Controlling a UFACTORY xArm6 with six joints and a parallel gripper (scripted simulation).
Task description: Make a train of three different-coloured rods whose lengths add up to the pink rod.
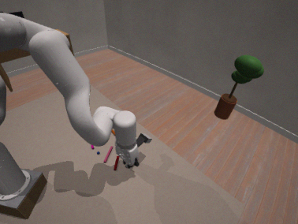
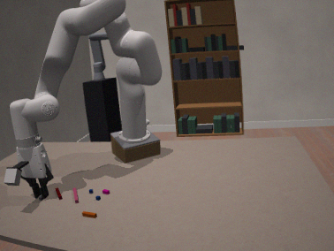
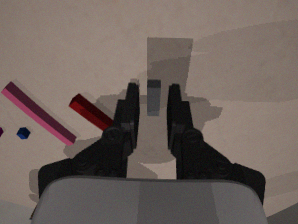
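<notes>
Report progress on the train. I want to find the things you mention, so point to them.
Done: no joined train visible; orange [image 1: 113, 132] [image 2: 89, 215] and magenta [image 1: 92, 147] [image 2: 106, 192] [image 3: 1, 132] rods lie apart.
In hand: nothing; grey rod [image 3: 154, 101] sits between open fingers [image 1: 136, 162] [image 2: 43, 194], gaps both sides.
Left: grip grey, line up all three, let go.

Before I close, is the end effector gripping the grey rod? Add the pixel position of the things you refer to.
No, the grey rod [image 3: 153, 102] shows gaps on both sides, between the end effector's [image 1: 132, 164] [image 2: 41, 196] [image 3: 153, 89] fingers.
</notes>
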